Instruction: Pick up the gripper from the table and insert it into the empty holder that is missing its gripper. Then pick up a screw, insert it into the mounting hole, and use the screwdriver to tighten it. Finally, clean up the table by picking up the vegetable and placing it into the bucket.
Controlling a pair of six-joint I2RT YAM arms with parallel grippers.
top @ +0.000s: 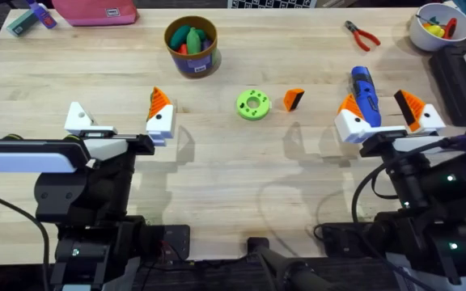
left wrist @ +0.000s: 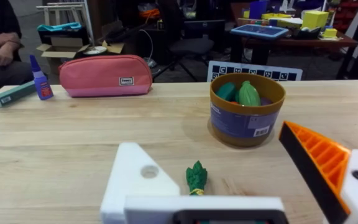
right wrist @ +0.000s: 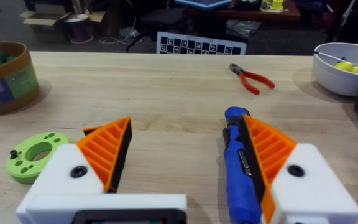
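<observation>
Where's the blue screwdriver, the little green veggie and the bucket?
screwdriver point(top: 364, 93), overhead view, middle of its blue body.
vegetable point(left wrist: 196, 177), left wrist view, its leafy green top.
bucket point(top: 191, 63), overhead view, front of its wall.

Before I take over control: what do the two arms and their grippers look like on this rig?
Both arms are black with black cables trailing near their bases. The left gripper has white blocky finger bases; one carries an orange ribbed pad with a black face, the other is bare white with an empty round mounting hole. The right gripper has white bases with orange ribbed pads on both fingers, each fixed by a dark screw.
</observation>
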